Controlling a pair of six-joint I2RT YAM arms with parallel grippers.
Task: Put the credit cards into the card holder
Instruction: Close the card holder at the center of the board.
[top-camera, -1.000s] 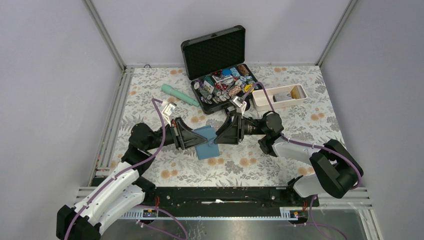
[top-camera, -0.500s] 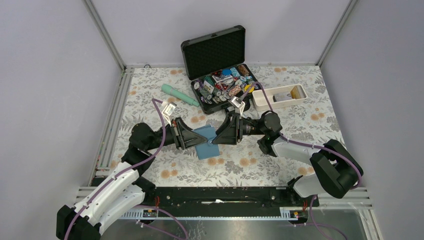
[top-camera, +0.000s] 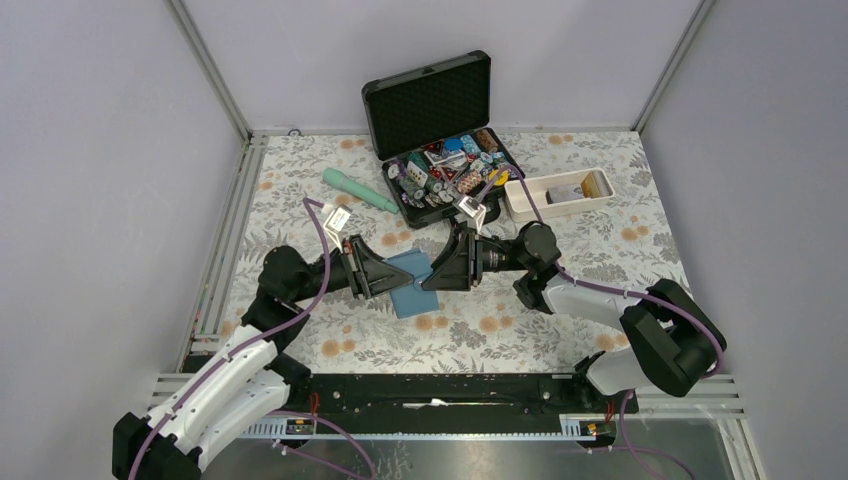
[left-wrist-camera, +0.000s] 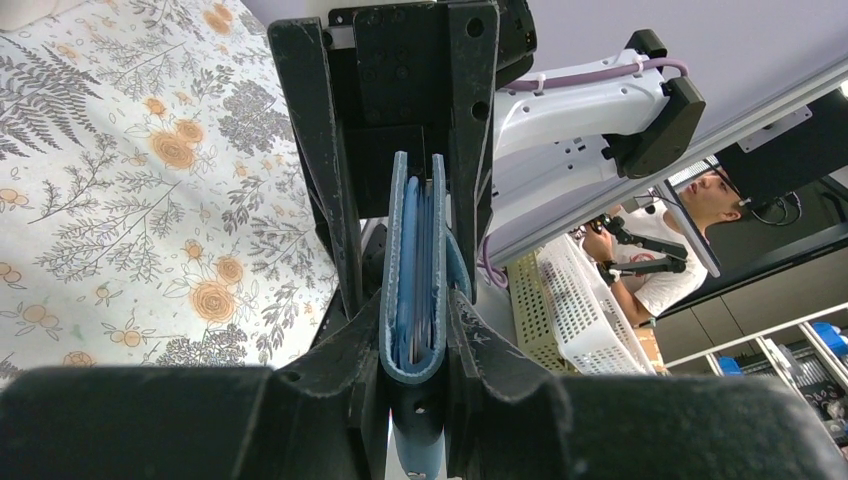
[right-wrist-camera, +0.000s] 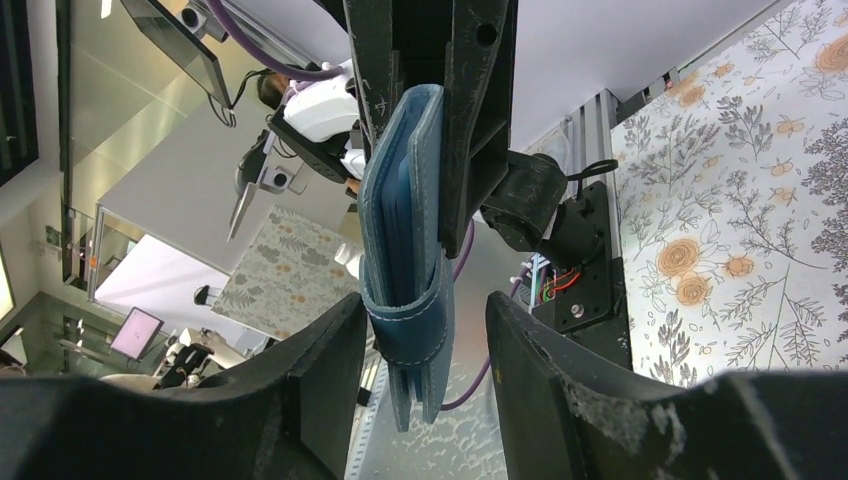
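The teal-blue card holder (top-camera: 412, 295) was between the two arms, near the middle of the flowered counter (top-camera: 300, 180). From above it was hard to tell whether its low edge touched the cloth.

The left gripper (left-wrist-camera: 415, 335) was clamped on the card holder (left-wrist-camera: 412, 250). In the left wrist view both fingers pressed on the folded spine, and the two covers stood almost closed. Thin lighter-blue layers showed between them. I could not tell if they were cards or only the slots.

The right gripper (right-wrist-camera: 425, 335) came from the opposite side. Its jaws stood apart with the card holder (right-wrist-camera: 400, 200) between them. A clear gap showed on one side, and on the other side the finger was just beside the cover.

Behind the arms an open black case (top-camera: 430, 100) held colourful small rolls and other items. Just to the right of it was a white tray (top-camera: 520, 205) with what looked like credit cards (top-camera: 578, 187), dark and orange-gold. A teal cylinder (top-camera: 360, 190) lay left of the case.
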